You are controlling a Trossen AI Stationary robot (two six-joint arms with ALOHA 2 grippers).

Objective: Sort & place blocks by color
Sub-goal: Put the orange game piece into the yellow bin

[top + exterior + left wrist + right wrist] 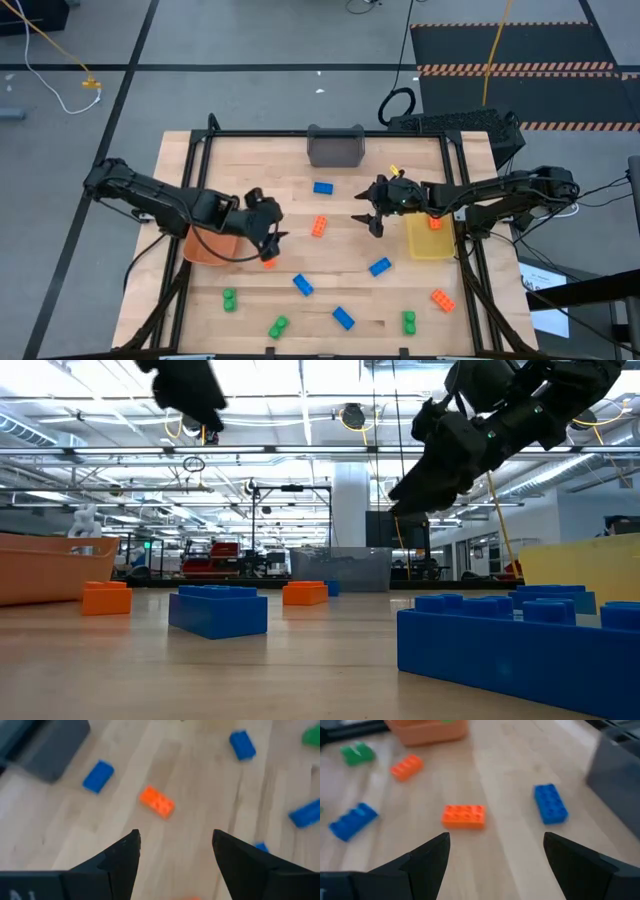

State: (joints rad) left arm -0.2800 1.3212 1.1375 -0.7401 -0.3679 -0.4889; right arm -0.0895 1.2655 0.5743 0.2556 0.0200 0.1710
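Small studded blocks lie flat across the wooden table. An orange block (319, 226) (156, 802) (464, 816) sits in the middle, between both grippers. Another orange block (268, 262) lies beside the orange bin, and a third (442, 299) sits toward the near right. Blue blocks (323, 187) (380, 267) (302, 285) and green blocks (229, 298) (278, 326) (409, 321) are scattered around. One orange block (435, 222) rests inside the yellow bin. My left gripper (276, 238) (175, 845) is open above the table, left of the middle orange block. My right gripper (366, 222) (495, 850) is open to its right.
The orange bin (210, 247) stands under my left arm and the yellow bin (428, 246) under my right arm. A grey bin (335, 148) sits at the far edge in the middle. A black frame runs around the table. In the low view both grippers hang well above the tabletop.
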